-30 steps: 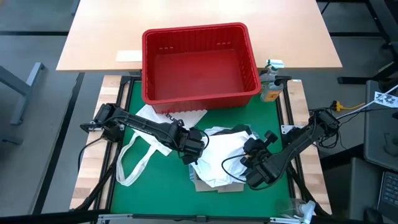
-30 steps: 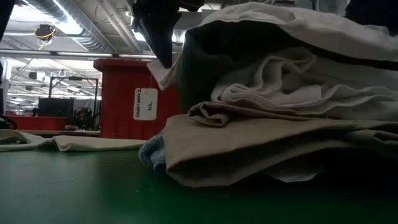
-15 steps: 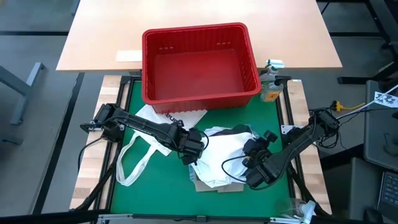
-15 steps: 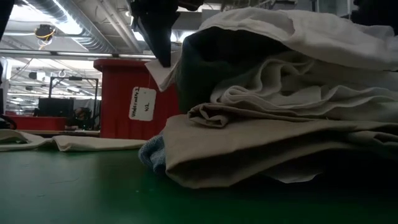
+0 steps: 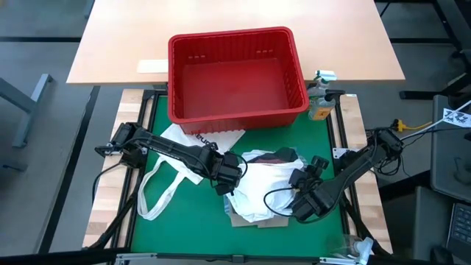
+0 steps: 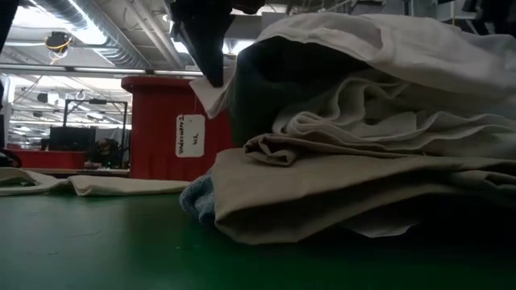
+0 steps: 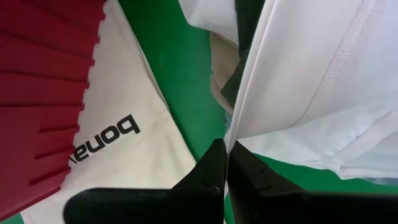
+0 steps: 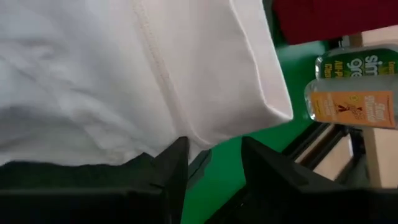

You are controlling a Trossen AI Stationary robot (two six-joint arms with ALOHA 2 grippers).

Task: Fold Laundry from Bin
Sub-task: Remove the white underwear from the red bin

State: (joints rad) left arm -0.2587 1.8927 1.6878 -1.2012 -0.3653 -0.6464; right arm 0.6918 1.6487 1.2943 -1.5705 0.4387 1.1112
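Note:
The laundry lies heaped mid-table, with a large white shirt [image 5: 261, 193] on top, a dark top [image 6: 274, 89] under it, then a tan shirt [image 6: 339, 185] and a bit of blue cloth [image 6: 197, 200] at the bottom. My left gripper [image 7: 226, 152] is shut on the white shirt at the pile's left side. A paper tag [image 6: 191, 135] hangs there. My right gripper [image 8: 214, 158] stands open at the pile's right side [image 5: 296, 179], the shirt's hemmed edge [image 8: 249, 118] just ahead of its fingers. The red bin [image 5: 235, 114] stands behind the pile. My left gripper pinches an edge of the white shirt [image 7: 239, 134] between its two shut fingers, on the pile's left side. The fingers slant down from the table's left. That edge is raised above the pile [image 6: 211, 95], and the cloth runs from it over the heap.
A white tote bag [image 5: 188, 140] with black lettering lies flat left of the pile, its long straps [image 5: 158, 193] looping toward the near edge. Two bottles [image 5: 321, 99] stand right of the bin. Bare green mat lies along the near edge.
My right gripper has rolled its wrist in place at the pile's right side. The white shirt's right part has sagged and now lies rounder on the heap. The paper tag under my left gripper has swung a little.

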